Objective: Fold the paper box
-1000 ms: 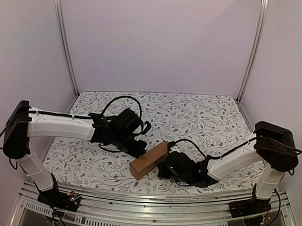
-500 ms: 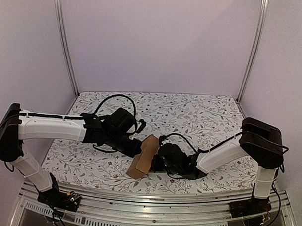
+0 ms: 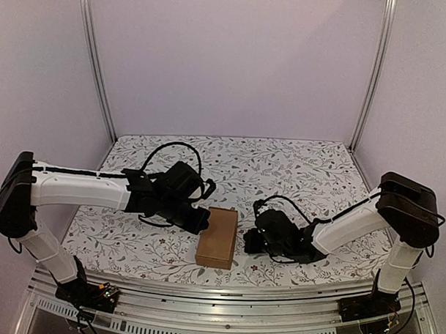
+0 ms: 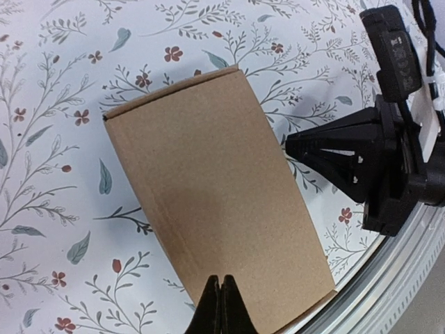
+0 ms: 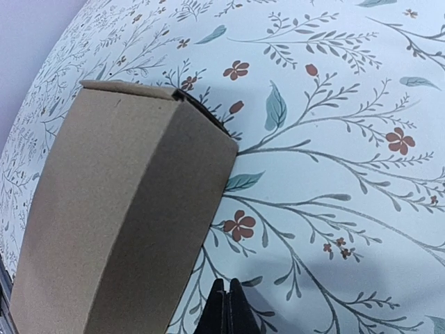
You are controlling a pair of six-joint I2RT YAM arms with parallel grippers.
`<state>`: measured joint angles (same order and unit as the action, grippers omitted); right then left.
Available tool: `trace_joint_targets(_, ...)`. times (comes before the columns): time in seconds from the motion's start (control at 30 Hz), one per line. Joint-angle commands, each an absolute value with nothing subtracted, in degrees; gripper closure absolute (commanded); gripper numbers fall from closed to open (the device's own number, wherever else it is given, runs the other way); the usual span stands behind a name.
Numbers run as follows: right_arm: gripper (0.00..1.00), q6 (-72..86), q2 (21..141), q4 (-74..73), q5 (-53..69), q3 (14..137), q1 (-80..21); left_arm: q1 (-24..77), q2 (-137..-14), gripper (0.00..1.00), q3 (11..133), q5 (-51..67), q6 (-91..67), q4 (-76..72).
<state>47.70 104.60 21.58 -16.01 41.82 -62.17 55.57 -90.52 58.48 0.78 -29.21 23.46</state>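
The paper box (image 3: 217, 237) is a closed plain brown carton lying flat on the floral table near the front edge. It fills the left wrist view (image 4: 215, 202) and shows at the left of the right wrist view (image 5: 118, 216). My left gripper (image 3: 200, 220) is shut and empty, its tips (image 4: 221, 296) just over the box's top face at its left side. My right gripper (image 3: 251, 240) is shut and empty, its tips (image 5: 227, 299) low over the table just right of the box, apart from it.
The floral table cover (image 3: 296, 177) spreads behind and to both sides. The metal front rail (image 3: 226, 292) runs just below the box. Purple walls and two upright metal posts (image 3: 95, 60) enclose the cell.
The box has gone from tilted and raised between the grippers to lying flat on the table. The right gripper has drawn back to the right, off the box.
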Motion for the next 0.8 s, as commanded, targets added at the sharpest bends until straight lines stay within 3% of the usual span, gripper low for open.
trace_joint_targets(0.0, 0.99, 43.11, 99.67, 16.52, -16.71, 40.92, -62.01, 54.37, -90.67, 1.0, 59.24, -2.43, -29.83, 24.82)
trace_joint_targets(0.27, 0.99, 41.09, 97.31, 14.85, -10.59, 41.28, -62.03, 52.52, -90.5, 1.0, 55.75, -5.14, -32.48, 24.9)
trace_joint_targets(0.77, 0.99, 43.17, 104.97, 15.82, -6.77, 48.21, -61.99, 51.68, -99.76, 1.0, 55.98, 1.58, -33.92, 17.27)
